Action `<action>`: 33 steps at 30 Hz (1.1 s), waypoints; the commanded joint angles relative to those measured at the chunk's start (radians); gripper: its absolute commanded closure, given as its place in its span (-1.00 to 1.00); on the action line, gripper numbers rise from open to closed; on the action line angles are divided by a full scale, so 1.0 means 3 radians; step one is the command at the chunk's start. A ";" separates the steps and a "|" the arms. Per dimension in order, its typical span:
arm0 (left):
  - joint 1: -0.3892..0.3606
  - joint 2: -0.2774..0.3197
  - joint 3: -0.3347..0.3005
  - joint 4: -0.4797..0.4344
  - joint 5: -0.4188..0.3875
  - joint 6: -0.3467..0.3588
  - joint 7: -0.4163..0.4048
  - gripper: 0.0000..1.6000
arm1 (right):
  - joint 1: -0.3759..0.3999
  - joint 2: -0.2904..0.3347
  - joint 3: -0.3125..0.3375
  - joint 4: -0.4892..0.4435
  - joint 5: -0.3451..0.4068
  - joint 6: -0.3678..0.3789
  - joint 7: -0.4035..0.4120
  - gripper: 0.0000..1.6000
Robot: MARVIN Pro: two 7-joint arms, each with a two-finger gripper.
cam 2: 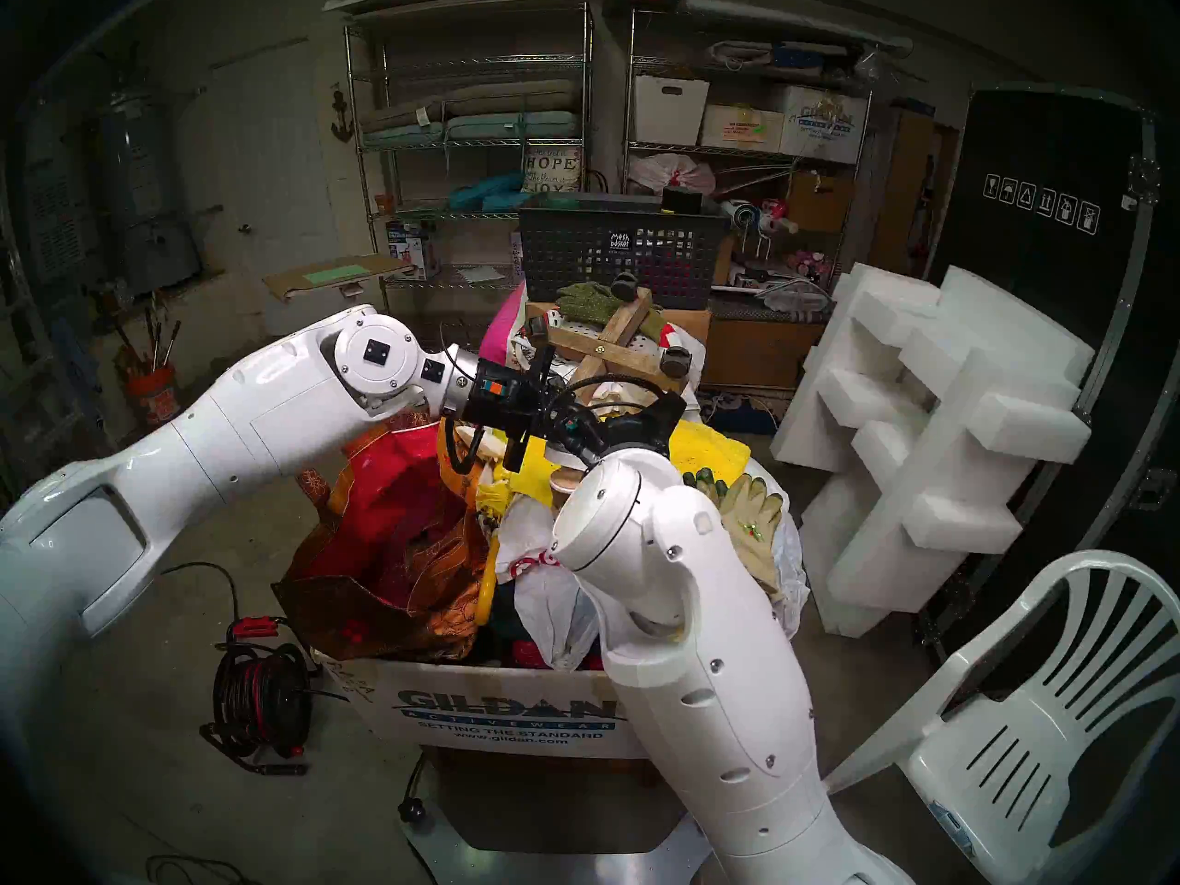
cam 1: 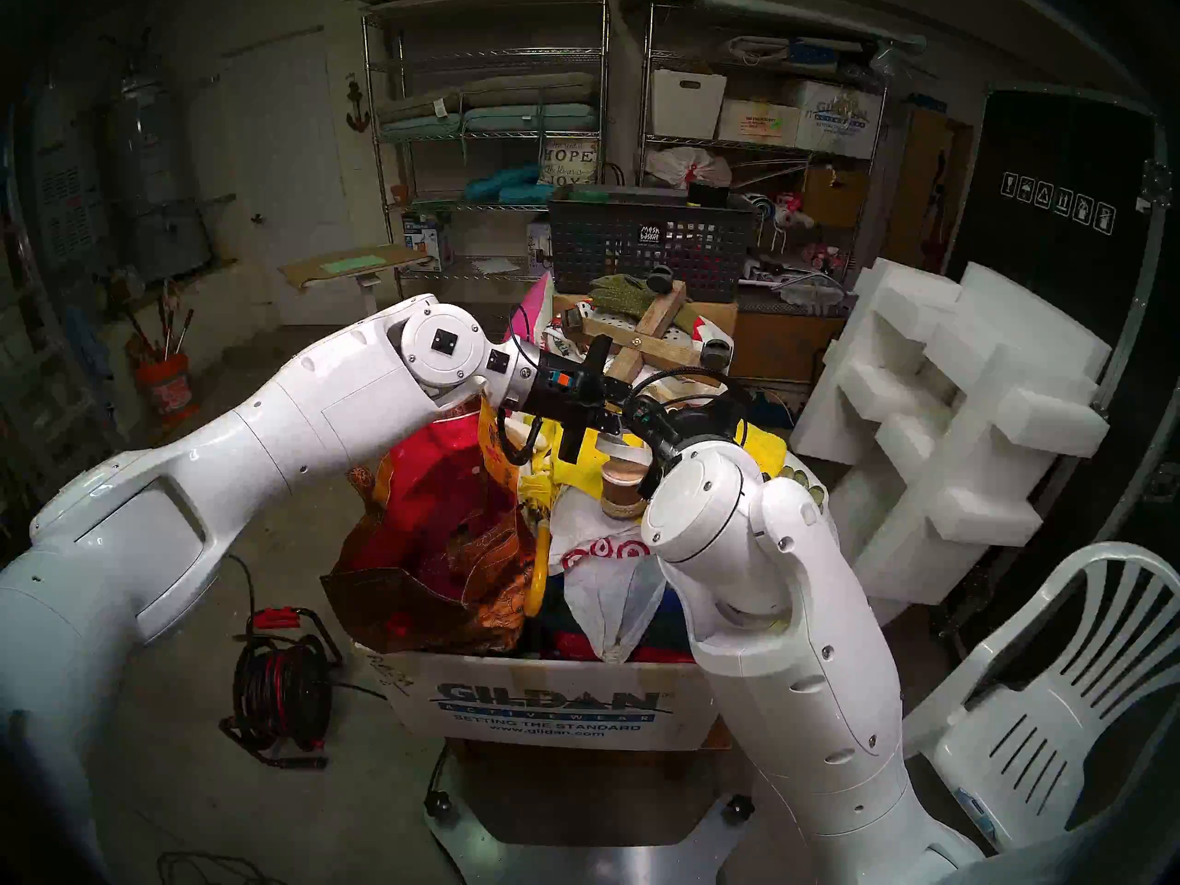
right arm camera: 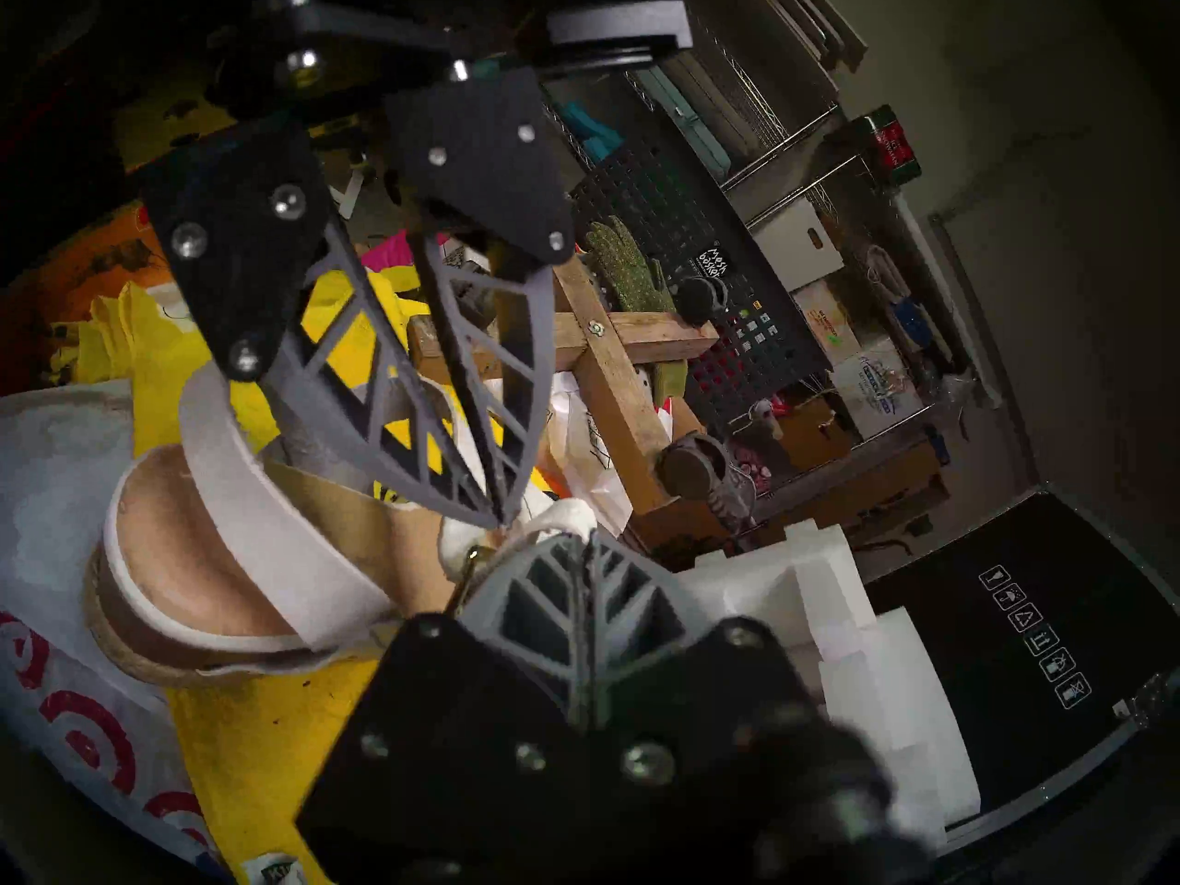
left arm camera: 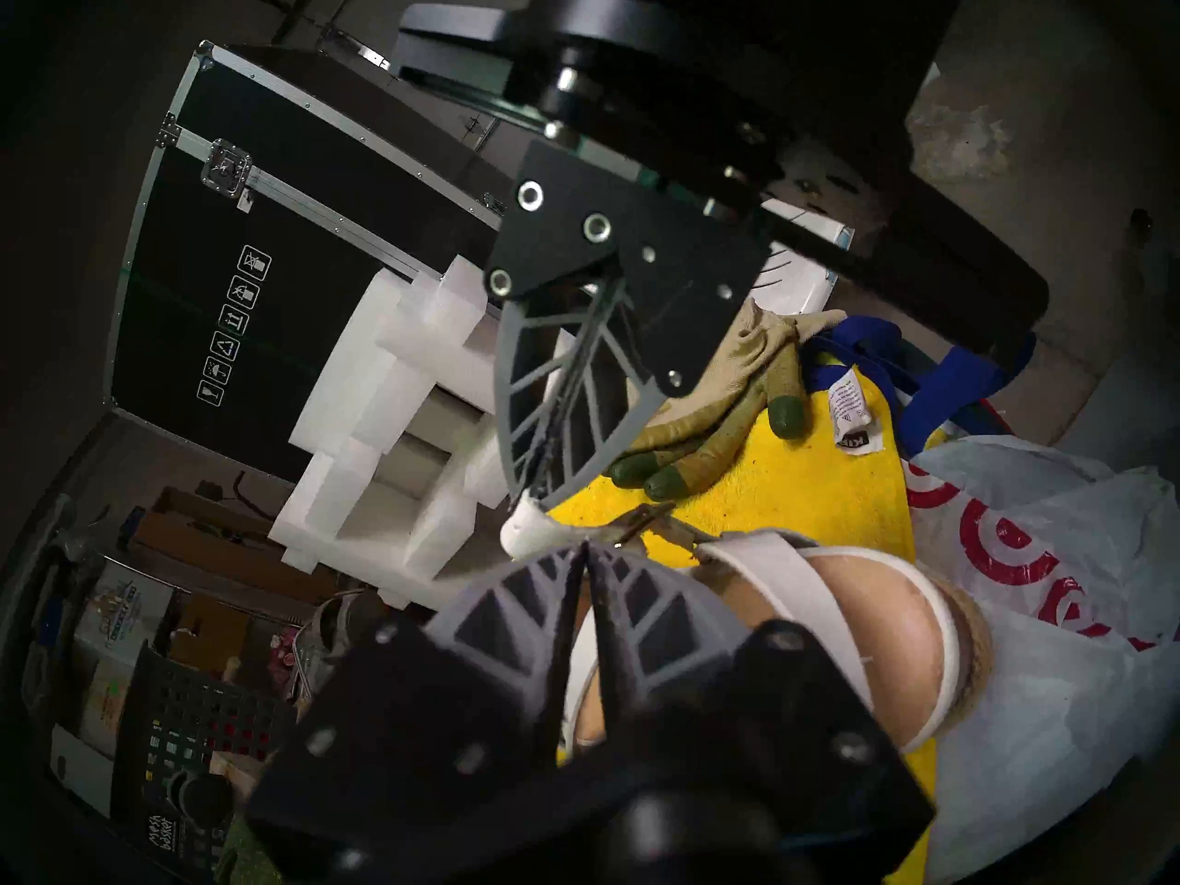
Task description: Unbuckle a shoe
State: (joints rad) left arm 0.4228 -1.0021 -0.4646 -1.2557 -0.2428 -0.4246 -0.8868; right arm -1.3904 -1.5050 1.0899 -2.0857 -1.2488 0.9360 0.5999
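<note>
Tips of the left gripper [right arm camera: 501,516] converge at the buckle [right arm camera: 476,553], grip unclear. Atop clutter near the box's [cam 1: 549,705] far edge lies the shoe [right arm camera: 211,545]. The right gripper [left arm camera: 530,504] pinches its ankle strap [left arm camera: 523,532], seemingly still fastened.

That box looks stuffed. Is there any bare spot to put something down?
The box is heaped over its brim, and the left hand and right hand crowd the sandal. Bare: the floor between cable reel and box, and the white chair's seat.
</note>
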 commanded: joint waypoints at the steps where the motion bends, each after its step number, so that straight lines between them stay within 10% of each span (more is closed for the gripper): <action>1: -0.0035 0.0002 -0.0090 -0.0058 -0.0147 0.0066 0.0003 0.24 | 0.0064 -0.0011 -0.0015 -0.0050 -0.0051 0.0025 0.0003 1.00; 33: -0.0007 -0.0024 -0.0067 -0.0226 -0.0233 0.0487 0.0080 0.02 | 0.0017 -0.0026 -0.0041 -0.0104 -0.0124 0.0080 0.0042 1.00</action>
State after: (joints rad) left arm 0.4337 -1.0035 -0.4721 -1.3067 -0.3069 -0.3003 -0.8750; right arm -1.3910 -1.5057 1.0788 -2.0912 -1.2865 0.9615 0.6105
